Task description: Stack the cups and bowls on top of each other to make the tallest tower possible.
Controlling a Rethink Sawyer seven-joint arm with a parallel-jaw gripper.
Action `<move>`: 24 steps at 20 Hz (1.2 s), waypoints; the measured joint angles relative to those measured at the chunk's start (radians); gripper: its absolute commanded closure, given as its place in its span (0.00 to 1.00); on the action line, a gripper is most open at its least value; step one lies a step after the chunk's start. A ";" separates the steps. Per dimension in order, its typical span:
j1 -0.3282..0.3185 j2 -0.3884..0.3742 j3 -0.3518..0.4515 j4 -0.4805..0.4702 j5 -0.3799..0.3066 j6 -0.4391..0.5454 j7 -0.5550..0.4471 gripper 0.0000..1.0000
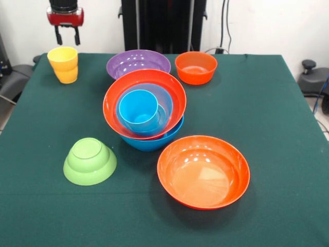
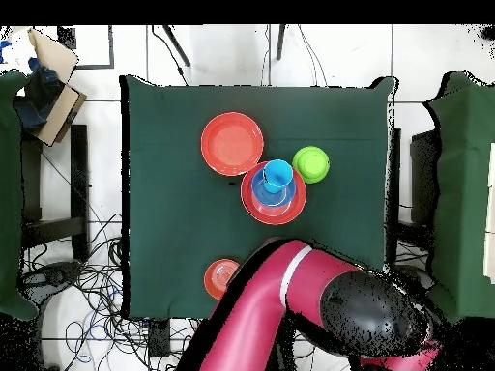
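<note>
The tower [image 1: 144,110] stands mid-table: a large blue bowl at the bottom, a large orange bowl, a medium blue bowl and the sky blue cup [image 1: 138,109] nested on top. The magenta bowl is hidden inside. The yellow cup [image 1: 63,64] stands upright at the far left. My gripper [image 1: 67,37] hangs open and empty just above and behind it. A purple bowl [image 1: 138,63] and a small orange bowl [image 1: 196,67] sit behind the tower. A lime green bowl [image 1: 90,161] lies upside down at the near left, and a large orange bowl [image 1: 203,171] at the near right.
The table has a dark green cloth [image 1: 267,103]. In the overhead view my arm [image 2: 290,299] covers the purple bowl, the yellow cup and the gripper. The tower [image 2: 274,191], green bowl [image 2: 311,163], large orange bowl [image 2: 232,143] and small orange bowl [image 2: 221,278] show there.
</note>
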 measured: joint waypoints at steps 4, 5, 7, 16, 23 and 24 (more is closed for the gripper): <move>-0.049 0.005 0.011 -0.015 0.038 0.000 0.000 0.00; -0.062 0.007 0.014 -0.019 0.050 0.000 0.000 0.00; -0.086 0.014 0.021 -0.025 0.074 0.000 0.000 0.00; -0.260 0.111 0.059 -0.050 0.255 -0.043 -0.056 0.00; -0.315 0.192 0.060 -0.050 0.341 -0.128 -0.149 0.00; -0.316 0.196 0.059 -0.050 0.344 -0.132 -0.153 0.00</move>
